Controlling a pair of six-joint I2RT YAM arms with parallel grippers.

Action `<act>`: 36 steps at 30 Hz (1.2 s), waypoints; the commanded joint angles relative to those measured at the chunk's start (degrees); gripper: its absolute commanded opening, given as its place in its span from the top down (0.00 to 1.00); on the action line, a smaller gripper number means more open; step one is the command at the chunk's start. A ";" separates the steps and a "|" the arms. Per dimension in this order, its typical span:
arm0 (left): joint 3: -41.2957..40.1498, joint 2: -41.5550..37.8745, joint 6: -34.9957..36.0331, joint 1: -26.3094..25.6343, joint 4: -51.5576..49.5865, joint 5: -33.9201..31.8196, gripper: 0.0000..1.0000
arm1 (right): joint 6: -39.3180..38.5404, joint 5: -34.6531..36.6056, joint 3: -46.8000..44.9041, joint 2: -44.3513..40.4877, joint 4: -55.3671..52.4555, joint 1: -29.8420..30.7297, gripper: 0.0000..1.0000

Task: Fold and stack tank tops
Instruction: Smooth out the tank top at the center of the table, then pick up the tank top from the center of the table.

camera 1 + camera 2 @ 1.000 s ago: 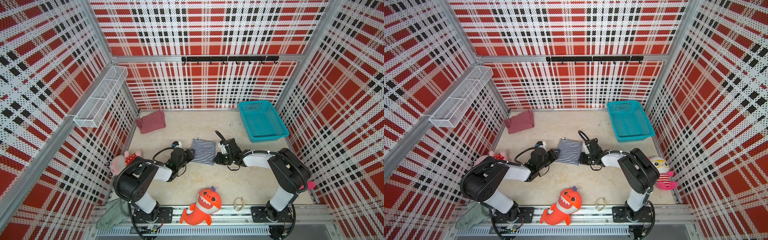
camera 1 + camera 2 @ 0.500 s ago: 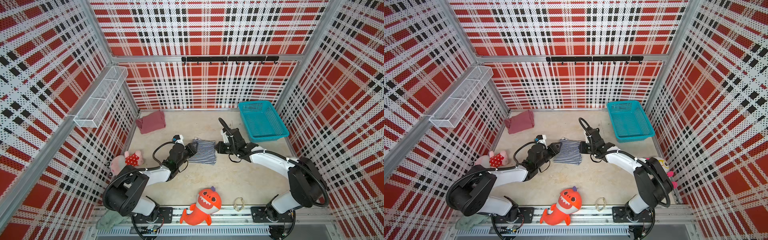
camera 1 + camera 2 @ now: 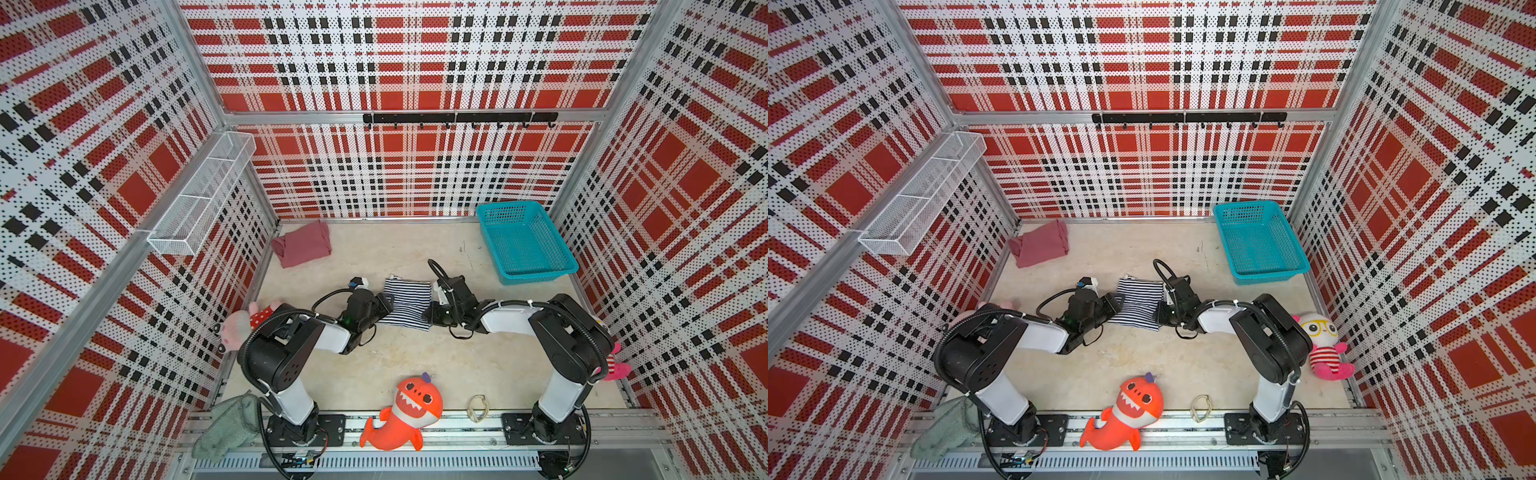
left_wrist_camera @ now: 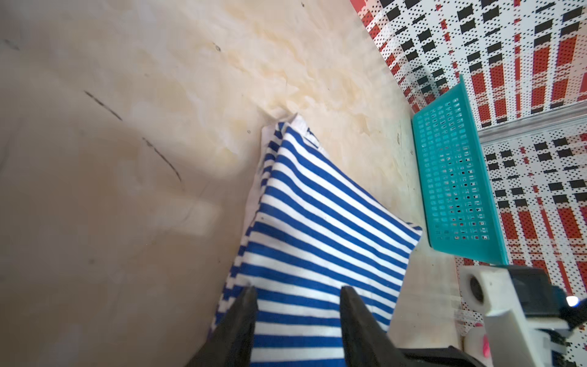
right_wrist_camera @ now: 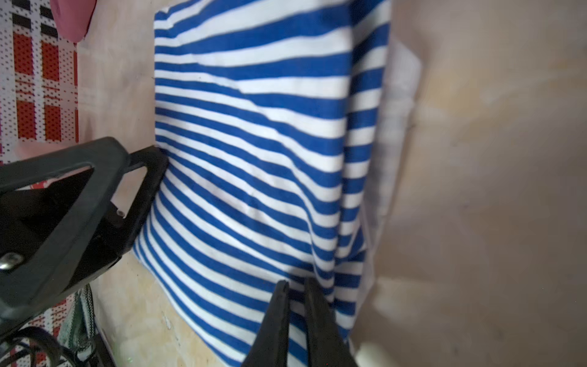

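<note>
We see a soft blue-and-white striped tank top [image 3: 405,303] lying folded into a small square in the middle of the pale stone-look worktop [image 3: 395,249]. It sits right between the two arms.

The left tool [image 3: 387,300] is at one side edge of the striped tank top. In the left wrist view its two black fingers [image 4: 241,324] stand apart, with stripes showing between them. We see nothing pinched there, so the left tool is open.

The right tool [image 3: 429,313] is at the other side edge. In the right wrist view its two fingers [image 5: 276,317] are squeezed almost together, with the edge of the striped tank top caught between them.

A plain dusty pink tank top [image 3: 303,249] lies folded in the far left corner of the worktop, close to the back wall. It is well apart from the striped tank top, so the two are not stacked.

A teal plastic basket [image 3: 540,272] with little holes sits in the far right corner. An orange shark plush toy [image 3: 411,409] lies at the near edge between the arm bases. A grey-green fuzzy cloth [image 3: 226,428] lies by the left arm's base.
</note>
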 commanded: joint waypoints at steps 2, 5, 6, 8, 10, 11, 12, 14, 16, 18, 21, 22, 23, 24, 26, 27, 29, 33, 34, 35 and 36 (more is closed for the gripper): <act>-0.79 1.19 1.46 0.77 2.35 0.69 0.53 | -1.15 7.37 -2.27 0.04 -4.14 -1.47 0.84; -0.13 -0.67 2.48 0.60 2.22 1.56 0.53 | -2.76 7.68 -1.34 -1.07 -6.05 -1.94 0.83; 0.18 -1.94 3.00 0.56 1.35 1.40 0.52 | -3.26 7.43 -0.90 -2.14 -6.70 -2.16 0.83; 1.29 -5.54 4.98 0.90 -2.29 0.94 0.51 | -4.81 7.02 0.32 -5.36 -8.93 -2.81 0.82; 2.82 -9.12 7.86 1.98 -7.03 1.35 0.46 | -6.72 4.56 1.73 -9.01 -11.69 -4.26 0.76; 3.35 -10.28 9.09 2.69 -8.99 2.18 0.43 | -7.64 2.73 2.22 -10.43 -12.62 -5.11 0.73; 3.90 -11.21 10.82 3.54 -11.14 3.39 0.39 | -8.72 0.60 2.70 -11.80 -13.69 -6.18 0.69; 4.73 -11.84 13.93 4.83 -14.94 5.13 0.32 | -10.94 -3.01 3.20 -13.62 -15.20 -8.19 0.61; 4.93 -11.00 16.13 5.68 -17.32 7.70 0.25 | -14.01 -7.18 3.64 -13.80 -16.42 -11.00 0.52; 5.45 -9.26 17.91 5.88 -19.28 9.77 0.22 | -16.48 -10.37 4.46 -12.54 -17.79 -13.03 0.47; 8.05 -5.92 21.31 5.54 -24.81 10.94 0.18 | -17.74 -11.98 5.66 -10.38 -17.75 -14.51 0.44; 8.56 -4.96 21.63 5.47 -25.51 11.31 0.18 | -17.58 -12.67 5.90 -9.58 -16.69 -14.72 0.43; 8.90 -4.13 21.72 5.45 -25.61 11.57 0.18 | -17.30 -13.35 6.18 -8.65 -15.71 -14.82 0.43; 9.19 -3.24 21.74 5.45 -25.79 11.73 0.18 | -17.09 -13.89 6.62 -7.42 -14.84 -14.83 0.43; 9.74 -1.76 21.54 5.53 -25.81 12.30 0.17 | -16.27 -14.97 7.33 -5.22 -13.28 -14.82 0.43; 9.98 -0.97 21.29 5.38 -25.69 12.71 0.16 | -15.76 -15.44 7.36 -4.15 -12.12 -14.77 0.43; 10.12 -0.19 20.76 4.90 -25.12 13.24 0.16 | -14.84 -16.30 7.27 -2.43 -9.94 -14.70 0.43; 9.10 1.22 19.62 4.39 -21.73 15.97 0.13 | -14.36 -16.51 7.44 0.95 -7.55 -13.82 0.42; 9.06 1.67 19.41 4.39 -21.45 16.50 0.13 | -14.36 -16.46 7.52 1.67 -7.28 -13.63 0.42; 9.06 2.17 19.31 4.31 -21.57 16.80 0.12 | -14.36 -16.35 7.53 2.53 -7.07 -13.52 0.41; 8.93 2.48 19.20 4.15 -21.53 16.85 0.12 | -14.32 -16.50 7.47 3.31 -6.65 -13.38 0.40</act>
